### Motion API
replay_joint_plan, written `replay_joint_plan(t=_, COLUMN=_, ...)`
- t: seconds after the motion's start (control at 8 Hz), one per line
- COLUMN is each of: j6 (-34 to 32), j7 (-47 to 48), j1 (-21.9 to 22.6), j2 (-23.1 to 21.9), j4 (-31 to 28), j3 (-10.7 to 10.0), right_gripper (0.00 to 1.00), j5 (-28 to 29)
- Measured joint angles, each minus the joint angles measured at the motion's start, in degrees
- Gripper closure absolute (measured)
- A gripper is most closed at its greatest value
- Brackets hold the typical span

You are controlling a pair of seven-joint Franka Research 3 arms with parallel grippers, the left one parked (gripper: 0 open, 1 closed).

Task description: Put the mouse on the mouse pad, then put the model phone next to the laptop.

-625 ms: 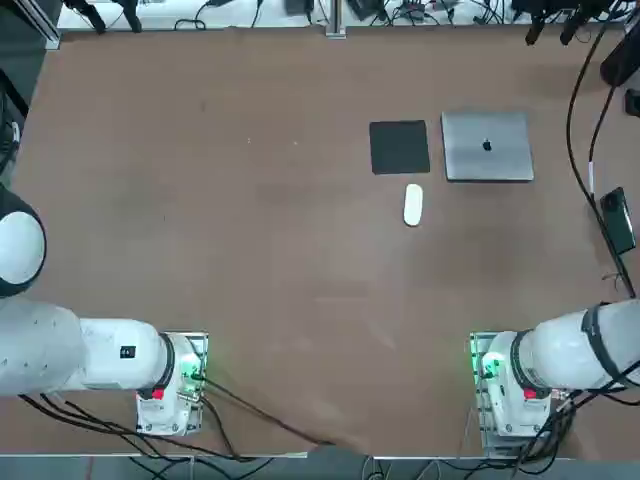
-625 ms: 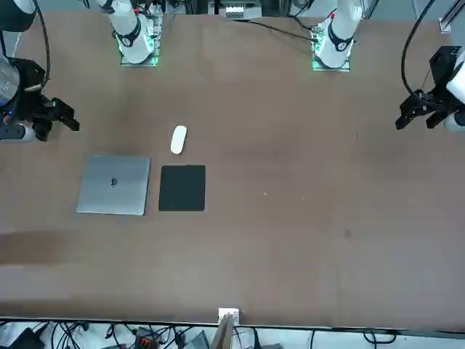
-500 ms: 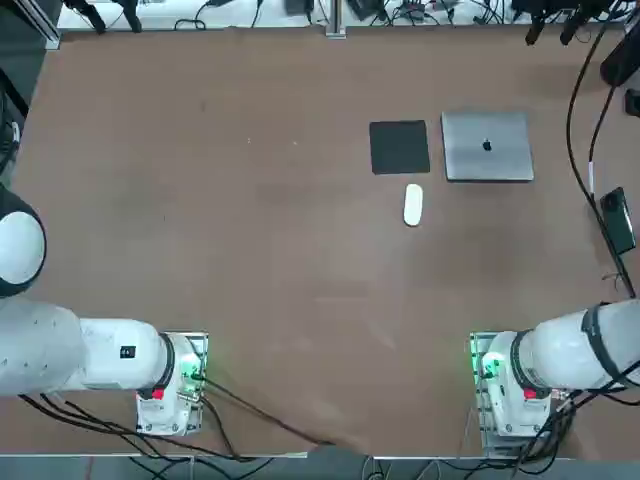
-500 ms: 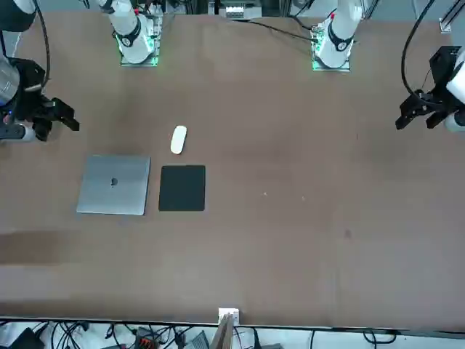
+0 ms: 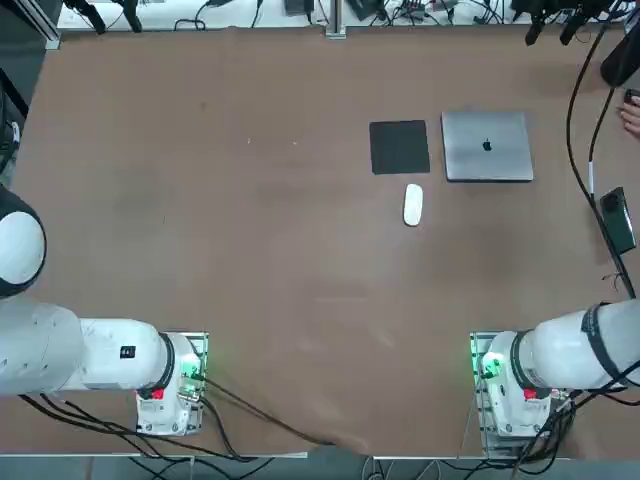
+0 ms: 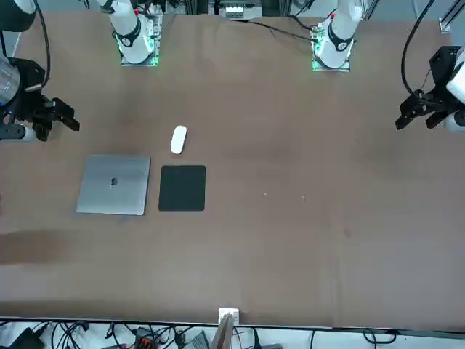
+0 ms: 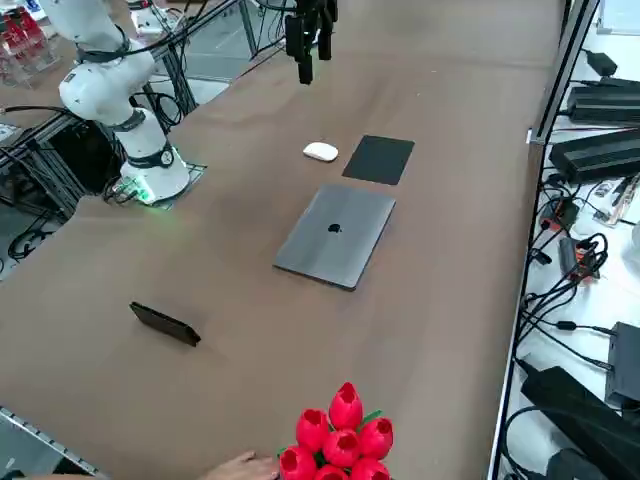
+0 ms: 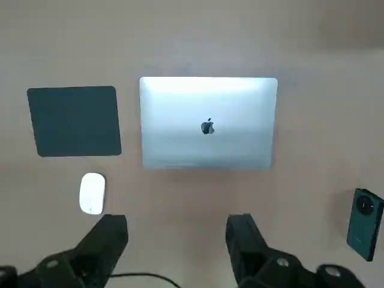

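Over the table on my own right side, my right gripper hangs with its fingers spread well apart and nothing between them. The mouse lies on the bare tabletop, just on my side of the mouse pad and apart from it; I judge fetching it to be the step in hand. Its long axis runs roughly toward the pad, so I should turn my fingers to straddle the narrow sides, centre over the middle, and come straight down. The shell is smooth and glossy, and a high pinch on that rounded top could slip — better to reach low on the flanks, stopping short of the table, and close gently. Then a small lift, a short carry forward, and a level lowering onto the middle of the pad before I open; dragging might ruck up the edge. The laptop sits just beside the pad on my right, so I should keep my wrist and outer finger clear of it. The model phone waits farther right, seemingly propped on its edge — that one comes second. A person's hand is by red flowers at that side, so I'd watch it.
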Motion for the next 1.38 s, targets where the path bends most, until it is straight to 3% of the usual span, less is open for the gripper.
replay_joint_plan(t=0.25, j6=-0.41, j7=0.0, j1=0.03, j2=0.14, j4=-0.03, j3=0.03, right_gripper=0.0, j5=0.0)
replay_joint_plan(t=0.62, j6=-10.18, j7=0.04, j1=0.91, j2=3.08, j4=-0.39, j3=0.57, right_gripper=0.0, j5=0.94)
replay_joint_plan(t=0.75, j6=-11.43, j7=0.82, j1=3.09, j2=5.29, j4=-1.01, j3=0.82, right_gripper=0.0, j5=2.49)
replay_joint_plan(t=1.0, j6=-3.94, j7=12.76, j1=10.92, j2=10.58, j4=-3.61, j3=1.28, right_gripper=0.0, j5=4.85)
replay_joint_plan(t=1.38, j6=17.16, j7=21.6, j1=19.27, j2=13.15, j4=-13.54, j3=1.69, right_gripper=0.0, j5=7.15)
